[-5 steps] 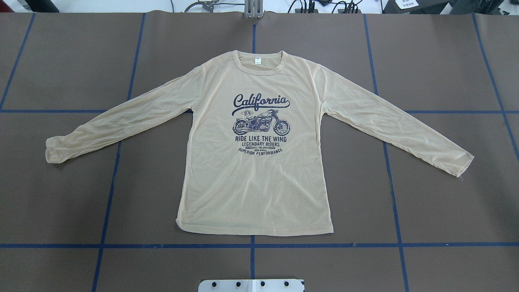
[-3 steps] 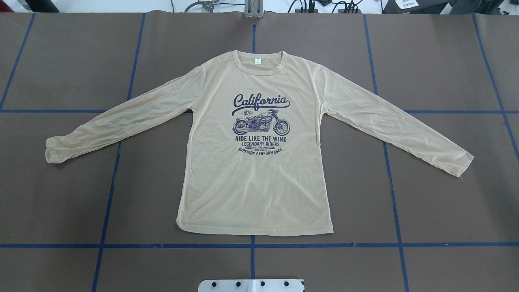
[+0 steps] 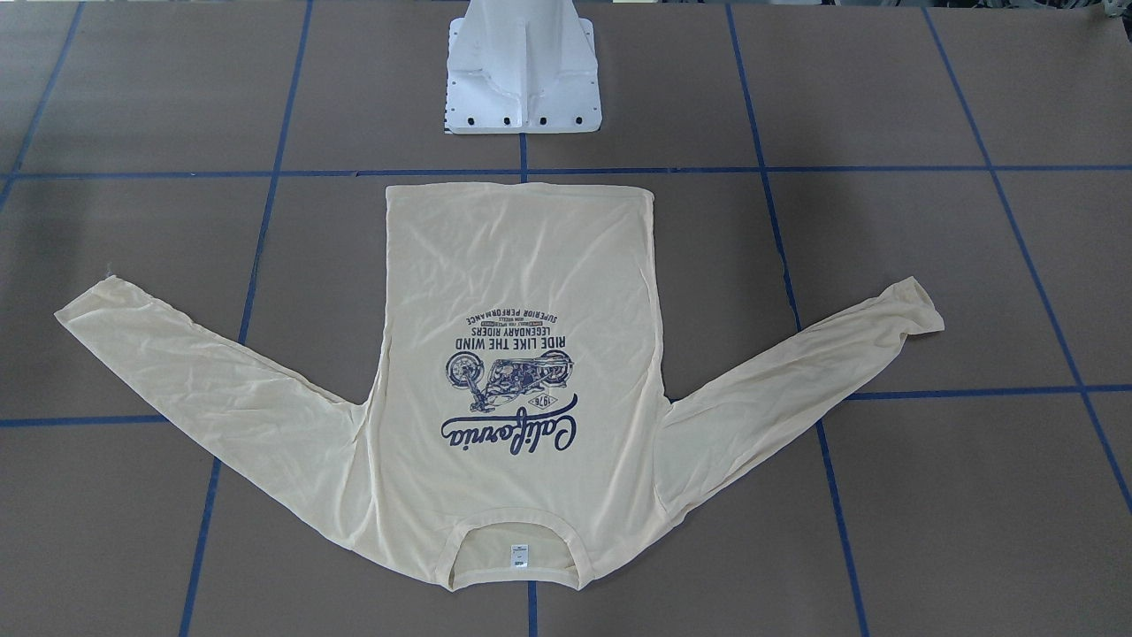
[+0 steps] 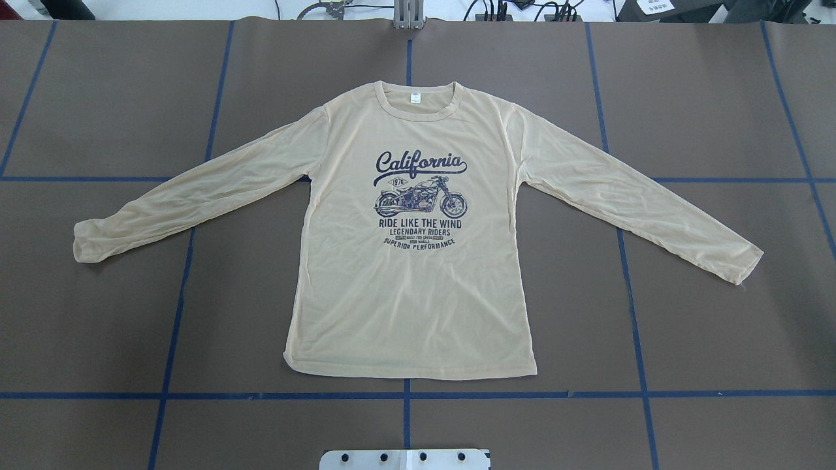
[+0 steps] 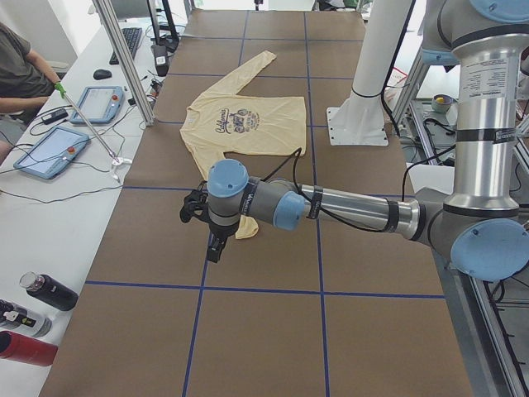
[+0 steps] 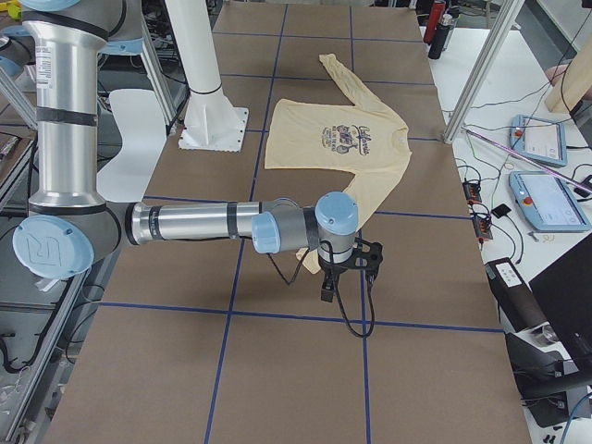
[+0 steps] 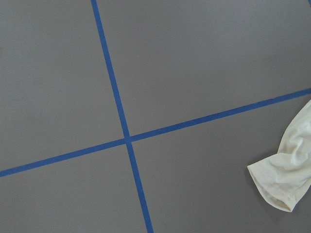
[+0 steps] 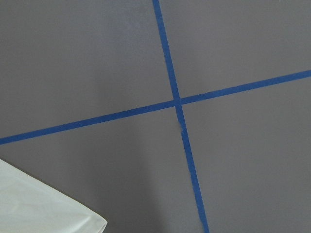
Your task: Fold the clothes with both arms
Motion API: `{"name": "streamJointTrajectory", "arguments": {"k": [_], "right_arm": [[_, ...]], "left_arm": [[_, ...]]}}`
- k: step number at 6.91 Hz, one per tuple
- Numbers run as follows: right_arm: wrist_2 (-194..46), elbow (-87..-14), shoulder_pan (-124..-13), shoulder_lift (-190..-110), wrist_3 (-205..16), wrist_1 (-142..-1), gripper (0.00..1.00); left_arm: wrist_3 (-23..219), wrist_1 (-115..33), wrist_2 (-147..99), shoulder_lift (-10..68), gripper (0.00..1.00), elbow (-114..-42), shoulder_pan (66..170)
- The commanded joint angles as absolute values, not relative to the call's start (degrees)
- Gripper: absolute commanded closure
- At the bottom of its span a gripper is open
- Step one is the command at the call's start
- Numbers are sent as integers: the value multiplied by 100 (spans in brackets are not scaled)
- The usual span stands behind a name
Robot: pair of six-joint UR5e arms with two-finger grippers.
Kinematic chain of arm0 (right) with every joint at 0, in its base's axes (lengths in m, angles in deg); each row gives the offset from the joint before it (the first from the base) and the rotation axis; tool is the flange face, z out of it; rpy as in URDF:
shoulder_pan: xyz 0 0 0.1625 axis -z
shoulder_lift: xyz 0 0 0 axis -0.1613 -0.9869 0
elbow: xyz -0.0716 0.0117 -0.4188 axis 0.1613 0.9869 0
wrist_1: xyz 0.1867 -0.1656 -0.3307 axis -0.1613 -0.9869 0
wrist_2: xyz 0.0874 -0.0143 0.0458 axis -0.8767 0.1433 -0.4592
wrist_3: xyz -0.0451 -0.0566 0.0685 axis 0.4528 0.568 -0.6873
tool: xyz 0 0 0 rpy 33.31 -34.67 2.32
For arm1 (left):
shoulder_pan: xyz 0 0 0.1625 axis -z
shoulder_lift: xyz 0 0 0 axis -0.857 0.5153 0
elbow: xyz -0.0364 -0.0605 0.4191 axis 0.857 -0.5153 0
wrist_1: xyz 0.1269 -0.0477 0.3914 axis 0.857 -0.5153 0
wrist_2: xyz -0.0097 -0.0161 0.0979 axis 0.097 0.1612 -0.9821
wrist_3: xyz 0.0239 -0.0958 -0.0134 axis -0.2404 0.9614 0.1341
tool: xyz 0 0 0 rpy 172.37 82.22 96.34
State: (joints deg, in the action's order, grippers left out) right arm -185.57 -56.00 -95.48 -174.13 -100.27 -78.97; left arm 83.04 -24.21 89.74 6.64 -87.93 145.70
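Observation:
The clothes are one pale cream-yellow long-sleeved shirt (image 4: 405, 294) lying flat and print-up on the brown table, collar at the far side and both sleeves spread out; it also shows in the front view (image 3: 522, 265). The left arm reaches out low over the table, and its gripper (image 5: 215, 246) hangs just beyond the left cuff (image 7: 286, 170). The right gripper (image 6: 329, 285) hangs likewise by the right sleeve end (image 8: 39, 208). Both grippers show only in the side views, so I cannot tell whether they are open or shut. Neither arm appears in the overhead or front view.
Blue tape lines (image 4: 405, 395) divide the table into squares. The white pedestal base (image 3: 523, 71) stands just on the near side of the shirt's hem. A seated person (image 5: 21, 70), tablets (image 5: 50, 149) and bottles (image 5: 33, 318) are at the side bench past the table's far edge.

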Motion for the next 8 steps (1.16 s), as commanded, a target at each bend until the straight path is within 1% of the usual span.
{"name": "streamJointTrajectory", "arguments": {"k": [1, 3, 6, 7, 8], "right_arm": [[-18595, -5572, -9515, -17447, -10051, -7743, 0], [-18586, -5476, -8930, -17447, -10060, -7524, 0], [-18586, -5046, -8488, -17421, -10104, -7269, 0], [-18586, -4862, -8295, -17421, -10765, -6728, 0], [-18508, -4625, -7806, -17421, -11746, -5835, 0]], "left_arm": [[8303, -2428, 8981, 674, 0, -8793, 14564], [8295, -2454, 8981, 727, 0, -8802, 14546], [8321, -2568, 9305, 754, 0, -8767, 14555], [8321, -2568, 9419, 745, 0, -8801, 14555], [8269, -2629, 9403, 736, 0, -8802, 14564]]}}
